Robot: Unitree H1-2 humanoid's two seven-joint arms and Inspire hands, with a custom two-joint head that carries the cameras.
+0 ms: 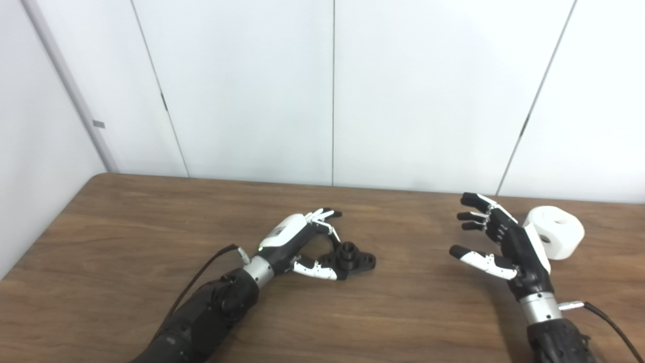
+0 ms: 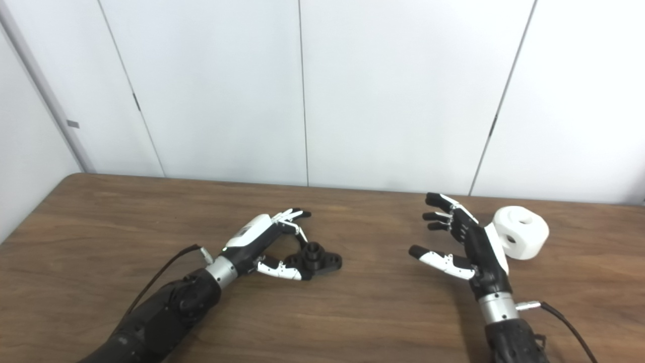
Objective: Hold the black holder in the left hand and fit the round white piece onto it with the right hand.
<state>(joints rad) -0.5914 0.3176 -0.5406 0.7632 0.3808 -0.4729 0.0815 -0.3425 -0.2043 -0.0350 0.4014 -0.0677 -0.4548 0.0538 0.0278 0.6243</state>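
Right hand (image 1: 509, 244) spread — white piece (image 1: 557, 232) just behind; left hand (image 1: 302, 242) cupping black holder (image 1: 350, 257), fingers apart.

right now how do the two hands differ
The left hand lies low on the table, fingers and thumb curled around the black holder; whether it grips yet is unclear. The right hand is raised and open, holding nothing, its back toward the white piece. Both reach in from the near edge.

Round white piece (image 1: 557, 231) partly behind right hand (image 1: 506, 247).
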